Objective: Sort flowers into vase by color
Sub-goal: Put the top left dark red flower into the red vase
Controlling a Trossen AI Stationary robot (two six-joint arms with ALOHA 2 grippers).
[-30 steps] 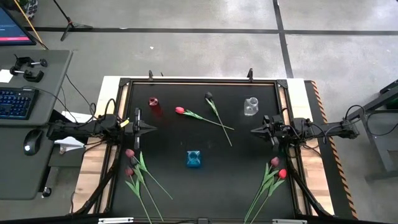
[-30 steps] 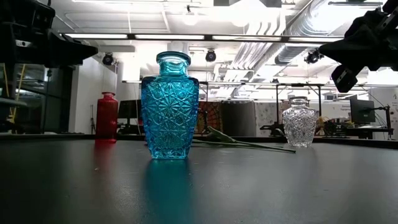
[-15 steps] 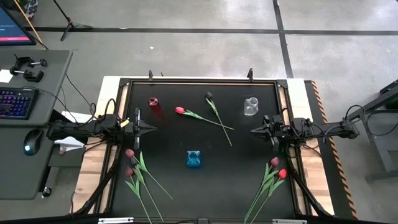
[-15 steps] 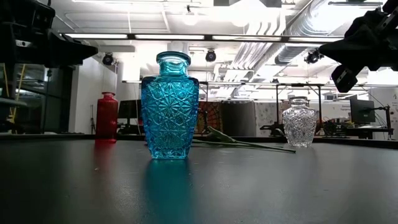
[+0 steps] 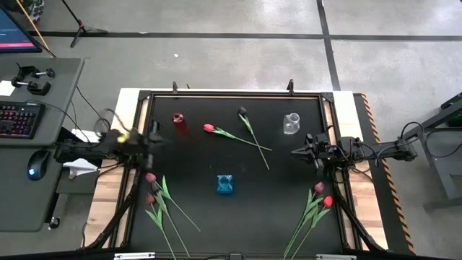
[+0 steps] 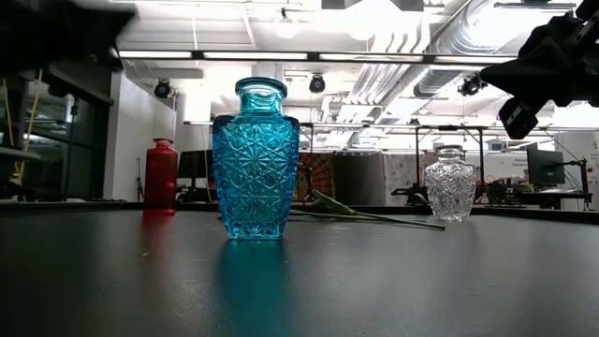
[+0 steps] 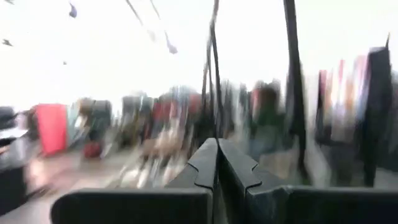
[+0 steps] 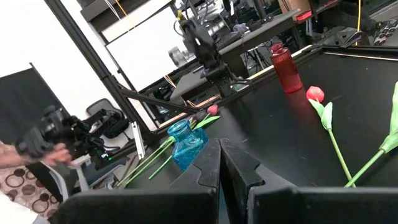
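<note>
Two tulips lie crossed at the table's far middle: a red one (image 5: 208,128) and a near-black one (image 5: 242,111). Pink-maroon tulips (image 5: 150,178) lie in a bunch at the near left. A pink one (image 5: 318,188) and a red one (image 5: 328,201) lie at the near right. A red vase (image 5: 178,121), a blue vase (image 5: 225,184) and a clear vase (image 5: 291,123) stand upright. My left gripper (image 7: 216,143) is shut and empty and shows blurred at the left edge (image 5: 153,134). My right gripper (image 8: 219,144) is shut and empty and hovers at the right edge (image 5: 294,152).
The black table has a raised frame (image 5: 231,94) around it. In the low view the blue vase (image 6: 255,159) stands nearest, with the red vase (image 6: 160,175) and the clear vase (image 6: 450,184) behind it. A desk with a keyboard (image 5: 20,119) stands beyond the left edge.
My left arm has swung fast and shows blurred. Its gripper has drawn back toward the table's left edge, a little toward the far edge, and has risen in the low view. My right arm, the flowers and the vases have kept still.
</note>
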